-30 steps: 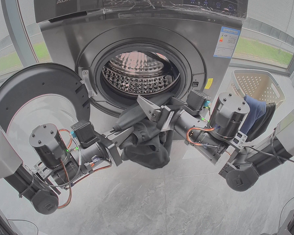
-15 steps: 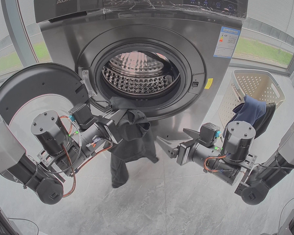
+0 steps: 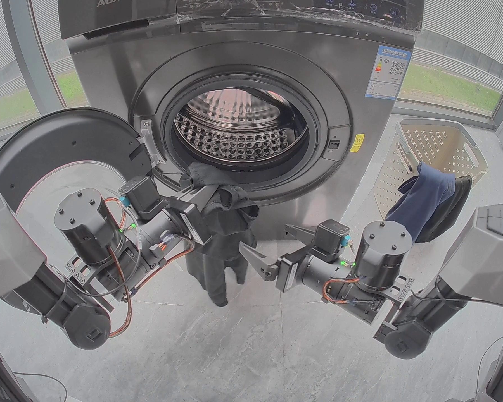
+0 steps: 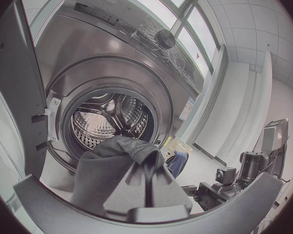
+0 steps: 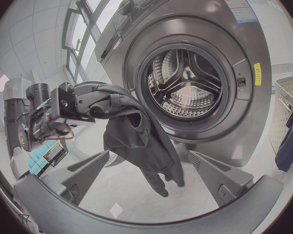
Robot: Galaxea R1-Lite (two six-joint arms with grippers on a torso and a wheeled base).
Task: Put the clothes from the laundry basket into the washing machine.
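Presently on record, item by item.

Washing machine [image 3: 235, 46]: grey front-loader at the far side of the scene. Its round door [image 3: 56, 152] is swung wide open to the left. The drum [image 3: 235, 124] is perforated steel, lit from within.

Dark grey garment [image 3: 221, 224]: one of the clothes, outside the drum. It is held by its upper fold and hangs just in front of the lower rim of the opening, left of centre. The bunched top sits level with that rim; whether it touches the rim cannot be told. The loose end trails down toward the floor [image 3: 274, 336], which is grey marbled tile.

Left gripper [image 3: 200, 197]: fingers pressed together, pinching the top fold of the dark grey garment. It is held just near of the opening's lower left edge.

Right gripper [image 3: 265, 239]: fingers spread wide and holding nothing. It sits low, just right of the hanging garment and apart from it, pointing left toward it.

Laundry basket [image 3: 458, 140]: pale perforated plastic, on the floor to the right of the machine.

Blue garment [image 3: 425, 196]: draped over the basket's near rim, hanging down its outer side.

Black garment [image 3: 458, 202]: over the same rim, touching the blue garment on its right.
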